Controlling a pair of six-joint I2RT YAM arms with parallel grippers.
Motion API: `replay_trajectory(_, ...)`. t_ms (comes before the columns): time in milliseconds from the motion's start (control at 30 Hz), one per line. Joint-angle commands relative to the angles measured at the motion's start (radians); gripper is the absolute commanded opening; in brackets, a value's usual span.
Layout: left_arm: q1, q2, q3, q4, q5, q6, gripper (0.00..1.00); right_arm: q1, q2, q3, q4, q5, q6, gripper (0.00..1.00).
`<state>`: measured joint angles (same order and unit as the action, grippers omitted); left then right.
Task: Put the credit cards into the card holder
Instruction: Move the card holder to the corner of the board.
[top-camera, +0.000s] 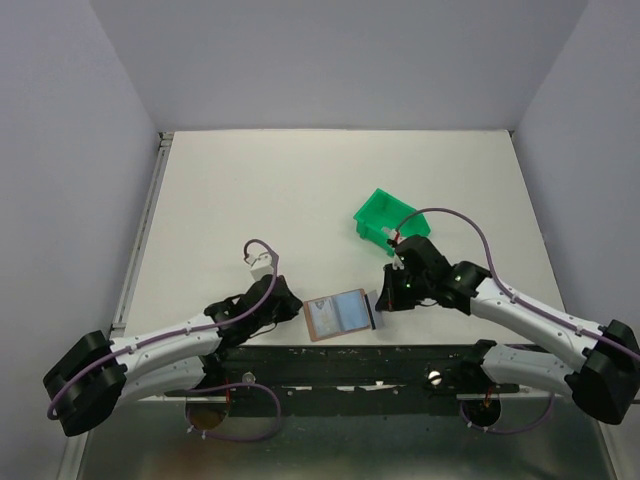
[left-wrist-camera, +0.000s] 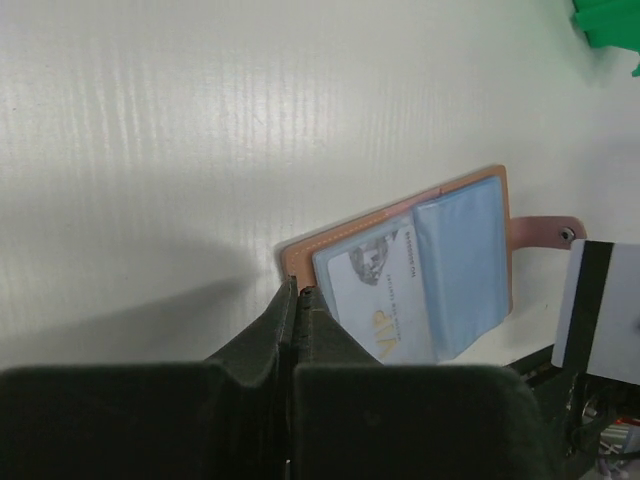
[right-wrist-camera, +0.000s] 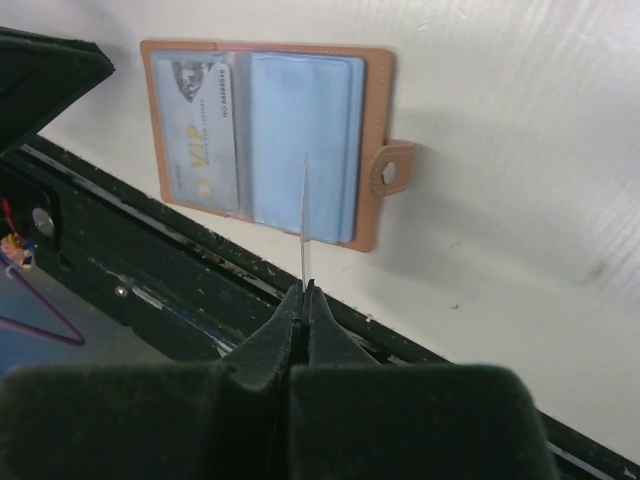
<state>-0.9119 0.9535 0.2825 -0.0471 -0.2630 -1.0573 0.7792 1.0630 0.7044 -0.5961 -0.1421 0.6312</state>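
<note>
The tan card holder (top-camera: 338, 314) lies open on the table by the front edge, its blue plastic sleeves up and its snap tab (right-wrist-camera: 392, 172) to the right. One pale credit card (right-wrist-camera: 200, 140) printed "VIP" sits in its left pocket. My left gripper (left-wrist-camera: 295, 290) is shut, its tips at the holder's left corner (left-wrist-camera: 300, 255). My right gripper (right-wrist-camera: 305, 288) is shut on a second credit card (right-wrist-camera: 305, 215), held edge-on above the holder's right sleeve. That card shows white with a dark stripe in the left wrist view (left-wrist-camera: 605, 310).
A green plastic bin (top-camera: 385, 222) stands behind my right gripper, also in the left wrist view (left-wrist-camera: 605, 25). The black front rail (right-wrist-camera: 180, 290) of the table runs just below the holder.
</note>
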Motion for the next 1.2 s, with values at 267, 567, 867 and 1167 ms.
replay_trajectory(267,-0.012,0.027,0.014,0.118,0.111,0.075,0.00,0.006,0.152,-0.029,0.164,-0.096,-0.036,0.00)
replay_trajectory(567,-0.051,0.099,0.037,0.200,0.156,0.117,0.00,0.006,0.157,-0.029,0.108,-0.010,-0.042,0.00)
replay_trajectory(867,-0.108,0.228,0.076,0.253,0.166,0.112,0.00,0.006,0.157,-0.028,0.082,0.029,-0.027,0.00)
replay_trajectory(1167,-0.130,0.294,0.078,0.289,0.179,0.092,0.00,0.006,0.190,-0.029,0.104,-0.011,-0.019,0.00)
